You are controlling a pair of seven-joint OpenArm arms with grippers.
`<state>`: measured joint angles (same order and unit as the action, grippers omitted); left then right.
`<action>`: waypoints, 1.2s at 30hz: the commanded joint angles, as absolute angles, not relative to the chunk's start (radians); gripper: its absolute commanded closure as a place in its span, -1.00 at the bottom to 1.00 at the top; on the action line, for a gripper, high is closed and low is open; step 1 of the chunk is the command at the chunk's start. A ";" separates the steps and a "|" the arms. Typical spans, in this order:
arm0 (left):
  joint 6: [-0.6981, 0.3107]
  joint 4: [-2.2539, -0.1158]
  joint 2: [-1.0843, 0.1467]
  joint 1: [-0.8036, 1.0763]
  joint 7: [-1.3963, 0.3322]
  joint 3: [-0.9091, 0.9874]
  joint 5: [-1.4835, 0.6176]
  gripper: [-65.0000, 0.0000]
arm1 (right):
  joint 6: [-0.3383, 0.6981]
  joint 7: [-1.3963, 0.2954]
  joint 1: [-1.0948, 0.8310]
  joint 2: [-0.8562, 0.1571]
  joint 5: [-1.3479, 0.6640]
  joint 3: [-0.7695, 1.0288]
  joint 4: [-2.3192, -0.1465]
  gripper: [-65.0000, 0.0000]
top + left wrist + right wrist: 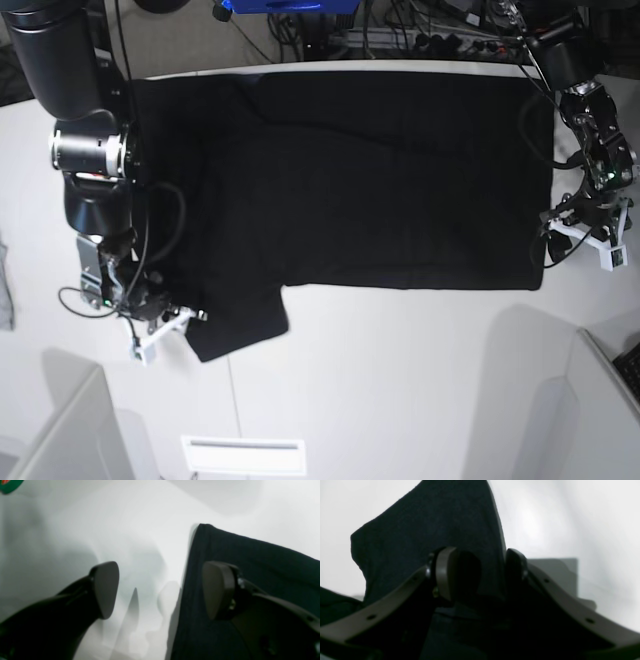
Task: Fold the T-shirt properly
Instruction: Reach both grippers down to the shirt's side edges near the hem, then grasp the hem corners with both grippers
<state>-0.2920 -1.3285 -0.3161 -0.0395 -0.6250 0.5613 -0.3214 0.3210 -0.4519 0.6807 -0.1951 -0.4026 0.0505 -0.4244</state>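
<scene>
The black T-shirt point(370, 180) lies spread flat on the white table point(400, 380), plain side up. Its short sleeve point(235, 325) points toward the near left. My right gripper point(185, 318) is at that sleeve's outer edge. In the right wrist view its fingers point(445, 572) stand apart with the sleeve cloth point(432, 525) between them, and the right gripper point(480, 572) is closing. My left gripper point(162, 590) is open and straddles the T-shirt's edge point(250, 562), one finger over cloth, one over table. In the base view the left gripper point(548, 238) is at the shirt's right near corner.
Cables and equipment point(400, 25) run along the table's far edge. Pale partition panels stand at the near left point(60, 430) and near right point(600, 400). A white slotted plate point(243, 455) sits at the near edge. A grey scrap point(5, 285) lies at the far left.
</scene>
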 commanded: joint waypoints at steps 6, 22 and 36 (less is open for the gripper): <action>-0.295 -1.251 -0.337 -0.116 -0.604 0.567 -0.329 -0.52 | 0.311 -0.455 0.688 -0.202 -0.387 0.041 -0.429 0.56; -0.298 -0.926 -0.386 -0.371 -0.596 0.398 -0.272 -0.52 | 0.311 -0.452 0.685 -0.202 -0.387 0.042 -0.429 1.00; -0.387 -0.774 -0.378 -0.456 -0.596 0.386 -0.268 -0.52 | 0.311 -0.453 0.685 -0.202 -0.387 0.048 -0.429 1.00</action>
